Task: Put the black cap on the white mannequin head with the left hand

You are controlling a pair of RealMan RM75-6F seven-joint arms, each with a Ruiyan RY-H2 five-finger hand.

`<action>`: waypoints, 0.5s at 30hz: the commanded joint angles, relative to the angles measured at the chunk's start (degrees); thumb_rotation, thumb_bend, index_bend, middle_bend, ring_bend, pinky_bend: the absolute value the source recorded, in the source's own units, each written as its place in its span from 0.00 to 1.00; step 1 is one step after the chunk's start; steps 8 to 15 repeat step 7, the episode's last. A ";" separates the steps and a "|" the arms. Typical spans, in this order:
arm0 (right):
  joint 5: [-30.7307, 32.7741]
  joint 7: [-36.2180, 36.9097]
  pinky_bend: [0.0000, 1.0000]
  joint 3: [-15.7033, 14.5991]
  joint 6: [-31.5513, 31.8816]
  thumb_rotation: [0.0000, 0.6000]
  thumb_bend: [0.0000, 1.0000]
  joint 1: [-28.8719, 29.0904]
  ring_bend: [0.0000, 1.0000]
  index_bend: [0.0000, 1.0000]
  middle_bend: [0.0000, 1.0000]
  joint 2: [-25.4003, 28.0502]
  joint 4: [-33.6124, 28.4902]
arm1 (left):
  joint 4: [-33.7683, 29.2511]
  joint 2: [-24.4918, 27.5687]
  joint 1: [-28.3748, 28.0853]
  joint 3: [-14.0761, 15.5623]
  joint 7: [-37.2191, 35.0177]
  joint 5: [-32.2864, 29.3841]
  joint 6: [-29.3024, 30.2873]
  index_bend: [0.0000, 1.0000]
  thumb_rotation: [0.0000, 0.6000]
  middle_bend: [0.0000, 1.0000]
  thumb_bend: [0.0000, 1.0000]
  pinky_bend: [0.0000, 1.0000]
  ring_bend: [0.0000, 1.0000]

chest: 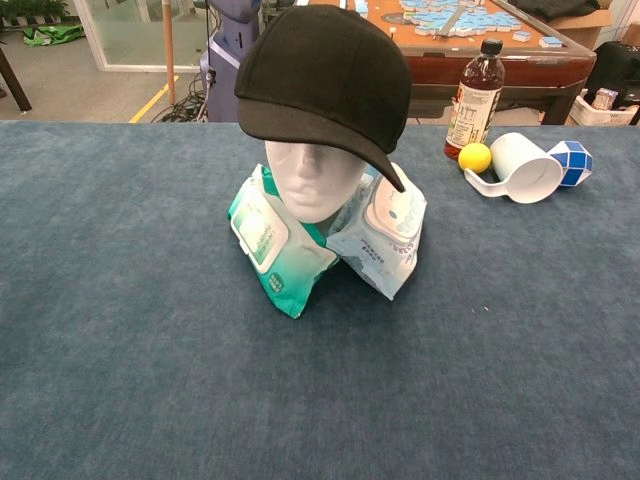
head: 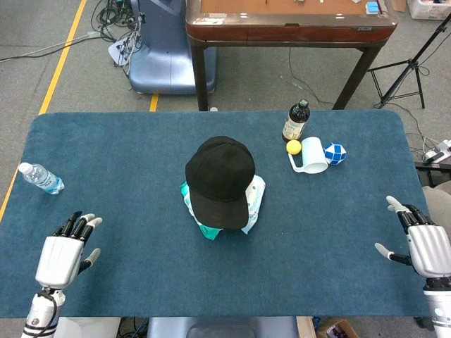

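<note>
Blue table (head: 141, 155); cap (chest: 325, 75) sits on head (chest: 310, 180), brim askew; might slip; left hand (head: 60, 257) spread empty, well clear.

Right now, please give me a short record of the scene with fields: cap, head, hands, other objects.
cap: black cap sits on the white mannequin head, brim toward the chest camera
head support: wipe packs lean against its base
left hand: at near left table edge, holds nothing, fingers apart
right hand: at near right edge, holds nothing
other objects: brown bottle, yellow ball, white mug on its side, water bottle
</note>
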 commanded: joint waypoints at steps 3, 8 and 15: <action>0.05 -1.57 0.39 -0.15 -0.73 1.00 0.00 0.42 0.21 0.11 0.29 -0.67 -0.19 | 1.37 1.87 4.08 2.97 -4.62 -0.21 0.24 0.32 1.00 0.29 0.13 0.51 0.21; 0.22 -2.54 0.39 -0.32 -1.62 1.00 0.00 0.79 0.21 0.11 0.29 -0.84 -0.31 | 3.48 2.23 5.46 3.19 -8.02 -0.91 -0.80 0.34 1.00 0.29 0.13 0.50 0.21; 0.22 -2.54 0.39 -0.32 -1.62 1.00 0.00 0.79 0.21 0.11 0.29 -0.84 -0.31 | 3.48 2.23 5.46 3.19 -8.02 -0.91 -0.80 0.34 1.00 0.29 0.13 0.50 0.21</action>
